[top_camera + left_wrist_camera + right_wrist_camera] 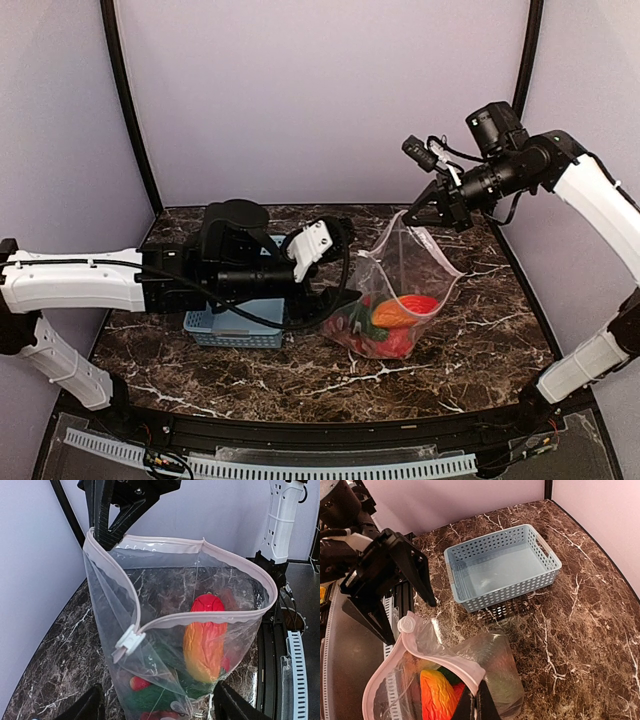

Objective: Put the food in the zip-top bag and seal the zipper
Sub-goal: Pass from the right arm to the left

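The clear crinkly zip-top plastic bag [412, 262] stands on the dark marbled surface [480, 345] near the light blue slotted plastic basket [502, 565], its mouth gaping, the pale pink zipper strip [210, 616] unsealed, and the small toy food [392, 318] lying in its bottom. The right tool [106, 534] is pinched closed on the mouth's rim, holding it up. The left tool [411, 621] is spread wide with nothing in it, its fingers either side of the bag's white slider [129, 641].

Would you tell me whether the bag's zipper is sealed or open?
Open: the zipper strips gape in a wide loop, with the slider parked at one end and food visible inside.
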You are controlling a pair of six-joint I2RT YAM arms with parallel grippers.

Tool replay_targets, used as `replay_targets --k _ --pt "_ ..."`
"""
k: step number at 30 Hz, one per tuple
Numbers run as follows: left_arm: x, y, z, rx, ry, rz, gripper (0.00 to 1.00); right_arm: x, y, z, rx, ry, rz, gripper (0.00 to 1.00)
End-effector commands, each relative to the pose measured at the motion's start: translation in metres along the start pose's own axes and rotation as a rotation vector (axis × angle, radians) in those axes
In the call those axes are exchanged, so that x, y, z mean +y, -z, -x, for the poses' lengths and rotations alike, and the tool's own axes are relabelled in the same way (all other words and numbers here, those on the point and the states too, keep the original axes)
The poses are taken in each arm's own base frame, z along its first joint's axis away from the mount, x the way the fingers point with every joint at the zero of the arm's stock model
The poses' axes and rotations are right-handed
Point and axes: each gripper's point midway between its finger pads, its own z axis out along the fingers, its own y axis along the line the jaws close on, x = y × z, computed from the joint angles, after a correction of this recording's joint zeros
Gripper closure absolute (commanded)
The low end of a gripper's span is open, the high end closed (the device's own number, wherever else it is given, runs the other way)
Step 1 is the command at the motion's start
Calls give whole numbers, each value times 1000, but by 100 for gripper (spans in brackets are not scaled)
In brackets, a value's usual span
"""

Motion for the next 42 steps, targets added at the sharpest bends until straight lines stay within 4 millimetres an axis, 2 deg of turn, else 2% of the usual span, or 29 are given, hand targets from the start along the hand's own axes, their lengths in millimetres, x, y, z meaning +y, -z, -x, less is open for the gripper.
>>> replay_targets --k 1,7,15,22,25,29,32,36,38,42 --pt "3 -15 1 -48 84 2 26 10 0 15 -44 51 54 100" --pt "11 -24 -9 -63 144 -26 30 17 -1 14 -42 61 80 100" --pt "10 -33 -19 -87 153 -82 53 15 -9 5 -18 47 88 100" --pt "16 -48 -34 -90 178 -94 62 11 -15 3 -3 37 89 100" --pt "16 -51 -36 -94 183 -95 72 6 -18 0 11 33 73 100" --pt "21 -54 -37 -103 197 -71 80 -7 -23 -7 49 14 26 100" --pt "27 -56 -41 -103 224 -46 85 -13 -21 -6 70 0 -12 90" --pt "35 -57 -40 -120 288 -11 92 0 -3 7 41 28 -12 78" --pt "41 -56 -39 -127 319 15 97 3 4 9 21 49 -33 75" --pt "52 -56 -42 -120 357 76 99 14 13 8 10 67 -40 72"
